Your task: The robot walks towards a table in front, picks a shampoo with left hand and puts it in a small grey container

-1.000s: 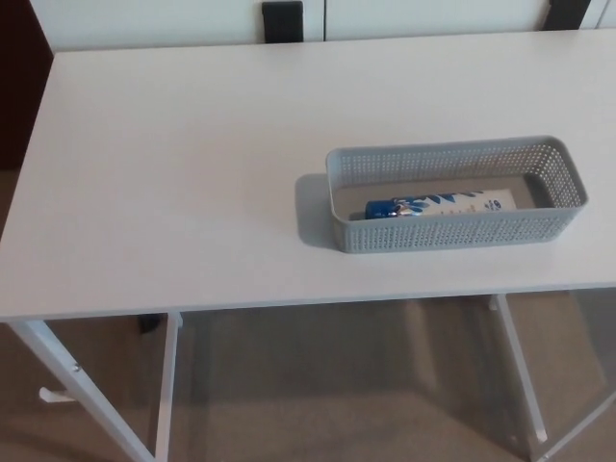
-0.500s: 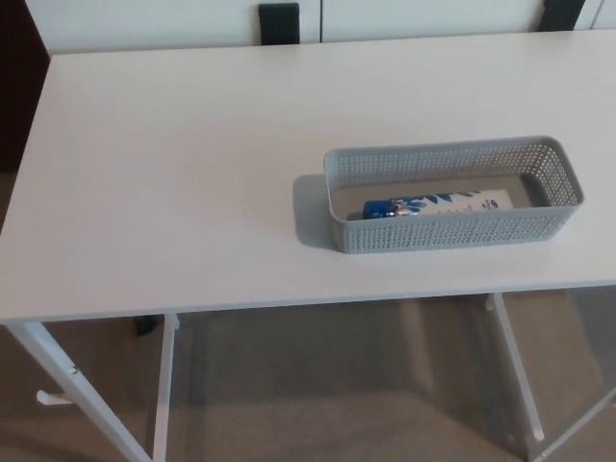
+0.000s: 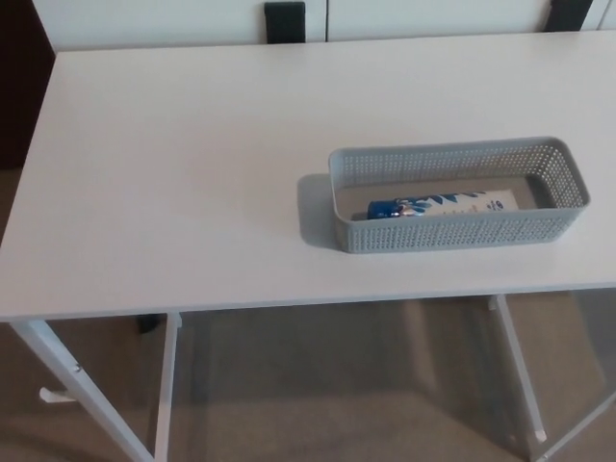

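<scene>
My hands shifted, the shampoo (image 3: 443, 204) stays inside the grey container (image 3: 452, 235)
No hand in view, so its state I cannot tell; task seems done

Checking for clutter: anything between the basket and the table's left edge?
No. In the head view, the table is bare from the basket to its left edge.
</scene>
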